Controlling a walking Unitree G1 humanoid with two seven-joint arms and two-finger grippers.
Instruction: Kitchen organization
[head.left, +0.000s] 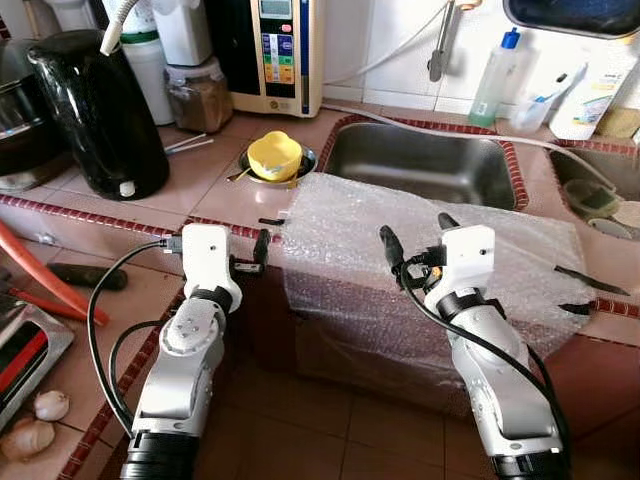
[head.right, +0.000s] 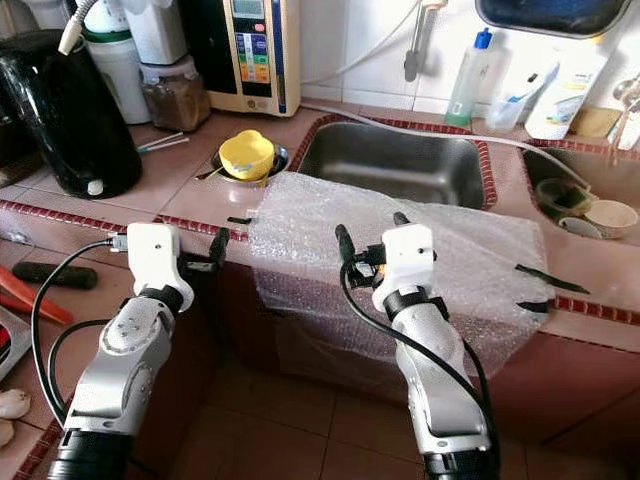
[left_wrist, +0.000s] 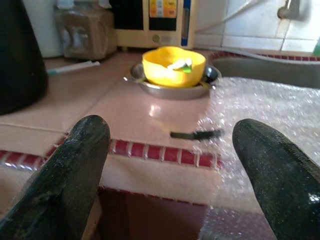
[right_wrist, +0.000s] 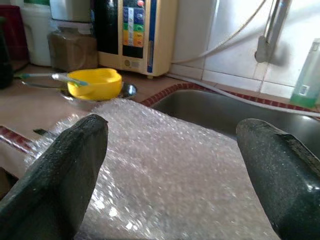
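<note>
Bubble wrap (head.left: 420, 240) drapes over the bench (head.left: 200, 190) front edge before the sink (head.left: 420, 165), my left gripper (head.left: 262, 232) and right gripper (head.left: 418, 236) both spread apart near it, so I'd pinch each side evenly.

Pink-tiled counter (head.left: 215, 180) with red trim; white wall tiles (head.left: 395, 40); perhaps terracotta floor (head.left: 330, 430) below
</note>
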